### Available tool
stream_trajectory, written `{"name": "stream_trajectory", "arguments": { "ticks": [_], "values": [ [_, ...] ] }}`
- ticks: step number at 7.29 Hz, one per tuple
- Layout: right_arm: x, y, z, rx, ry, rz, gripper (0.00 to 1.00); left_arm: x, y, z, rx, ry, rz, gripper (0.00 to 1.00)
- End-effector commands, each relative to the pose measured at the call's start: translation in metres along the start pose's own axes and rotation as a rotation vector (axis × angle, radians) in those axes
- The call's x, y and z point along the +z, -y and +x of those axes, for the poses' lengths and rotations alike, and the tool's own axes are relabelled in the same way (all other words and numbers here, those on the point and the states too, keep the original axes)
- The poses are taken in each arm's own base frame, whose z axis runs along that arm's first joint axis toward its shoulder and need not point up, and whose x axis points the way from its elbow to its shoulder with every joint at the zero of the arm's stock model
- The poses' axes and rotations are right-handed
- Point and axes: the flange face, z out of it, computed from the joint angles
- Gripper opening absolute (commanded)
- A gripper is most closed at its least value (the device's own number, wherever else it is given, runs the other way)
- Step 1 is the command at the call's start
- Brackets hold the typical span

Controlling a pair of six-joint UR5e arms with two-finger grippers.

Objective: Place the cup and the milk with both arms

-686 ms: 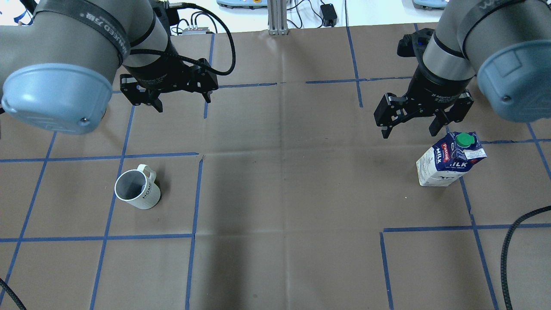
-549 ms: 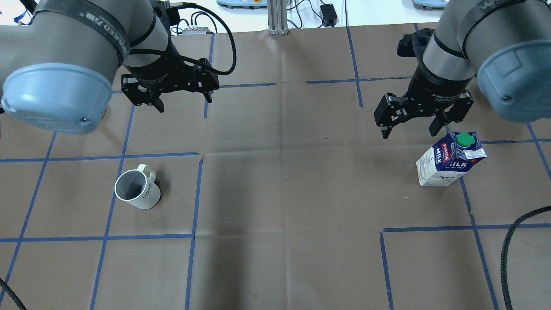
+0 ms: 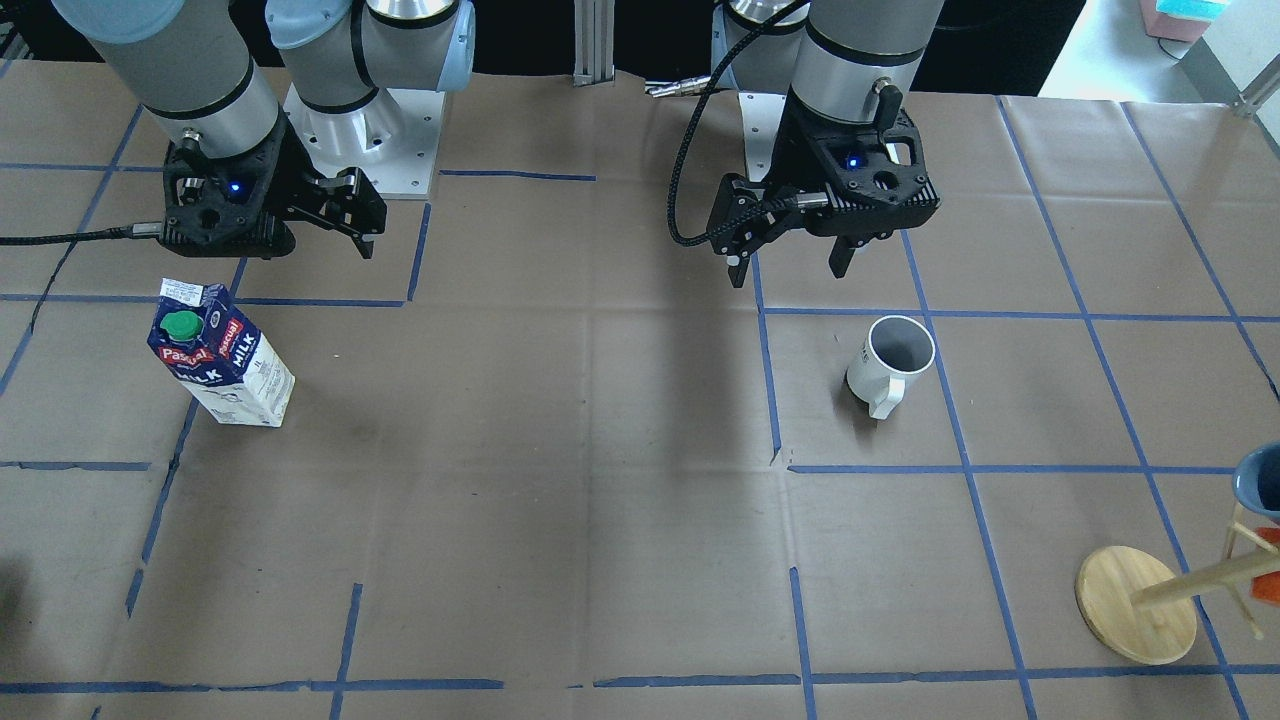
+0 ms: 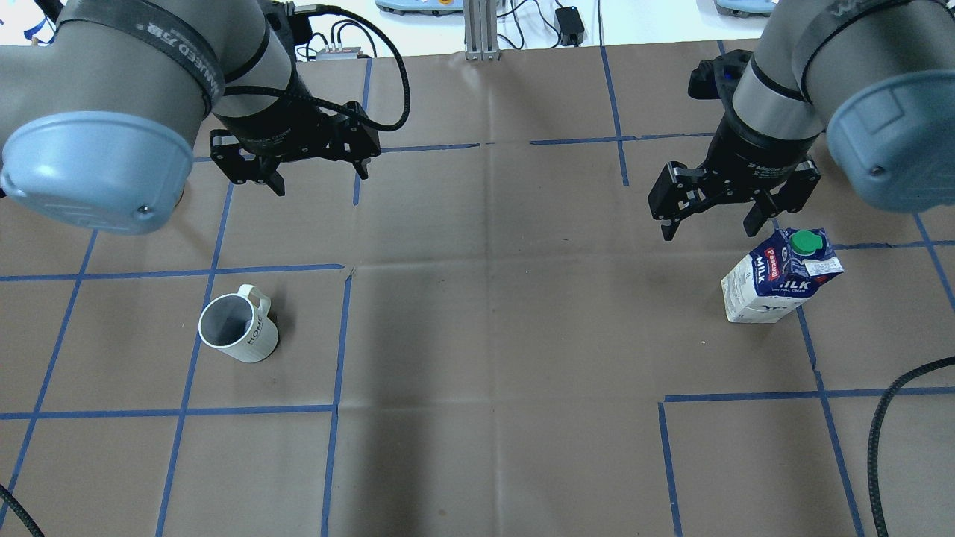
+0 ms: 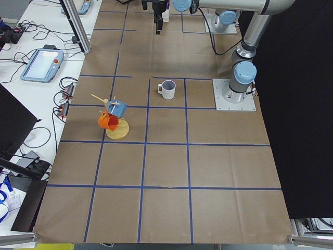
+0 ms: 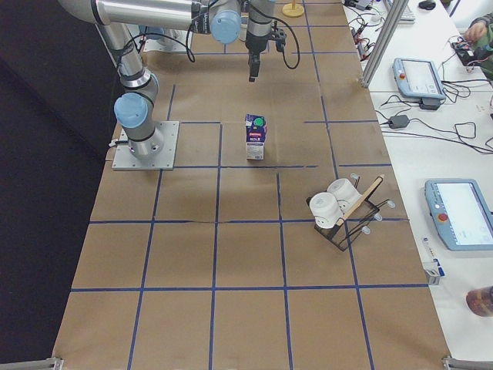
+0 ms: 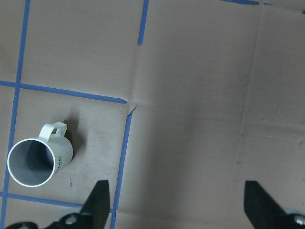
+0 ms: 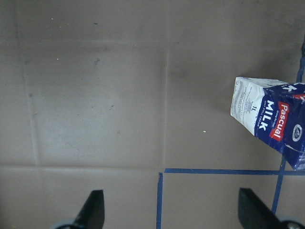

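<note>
1. Hanging over the table [image 4: 492,335], my left gripper [image 4: 317,179] has its two fingers spread wide. Nothing is between them.
2. My right gripper [image 4: 709,227] has its two fingers spread wide too. It holds nothing.
3. I see one cup [image 4: 239,332]. It is white and stands upright with its mouth up, inside a square made of blue tape lines [image 4: 336,373]. It is apart from my left gripper and not under it. Its one handle points away from my base.
4. I see one milk [image 4: 776,280]. It stands upright, with one green cap [image 4: 806,241] on top. It is near my right gripper, a bit off to the side. My fingers do not touch it.
5. The cup and the milk are well apart, one on each side of the table.
6. Farther out, at the end on my left, one wooden stand [image 5: 117,133] holds two mugs: one blue mug [image 5: 117,108] and one orange mug [image 5: 107,121].
7. At the end on my right, one rack [image 6: 350,220] holds two white cups [image 6: 323,208].
</note>
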Motion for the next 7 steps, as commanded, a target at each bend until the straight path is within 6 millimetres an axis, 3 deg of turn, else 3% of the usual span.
{"name": "stream_trajectory", "arguments": {
  "ticks": [1, 7],
  "values": [
    [0.000, 0.000, 0.000, 0.000, -0.001, 0.000, 1.00, 0.004, 0.001, 0.000, 0.116, 0.002, -0.013, 1.00],
    [0.000, 0.000, 0.000, 0.001, 0.001, 0.000, 1.00, 0.004, -0.015, -0.003, 0.124, 0.009, -0.037, 1.00]
  ]
}}
